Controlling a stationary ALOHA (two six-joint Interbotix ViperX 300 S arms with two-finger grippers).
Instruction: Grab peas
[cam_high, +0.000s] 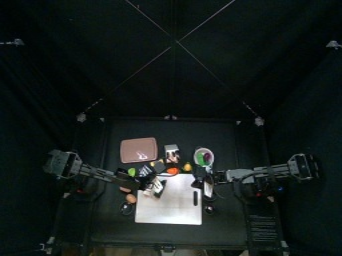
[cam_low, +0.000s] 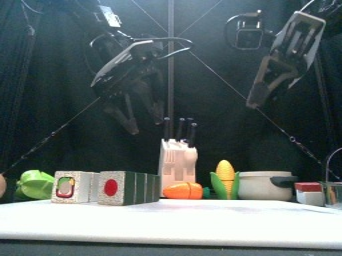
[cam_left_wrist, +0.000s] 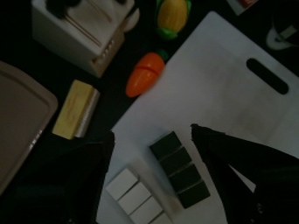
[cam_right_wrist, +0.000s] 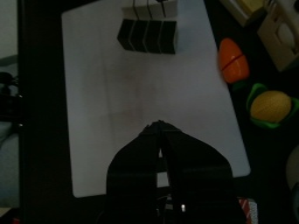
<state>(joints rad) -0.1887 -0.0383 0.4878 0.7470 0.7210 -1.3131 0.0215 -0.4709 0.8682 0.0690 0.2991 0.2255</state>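
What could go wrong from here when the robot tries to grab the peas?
1. The right gripper is shut above the white cutting board. It must open before it reaches the peas, or it may push them away.
2. The left gripper stands open over the row of blocks and might take a block instead.
3. The peas seem to lie near the knife block, which an arm could knock.

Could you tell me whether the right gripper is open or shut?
Shut: in its wrist view the right gripper's jaws meet at a point above the white board.
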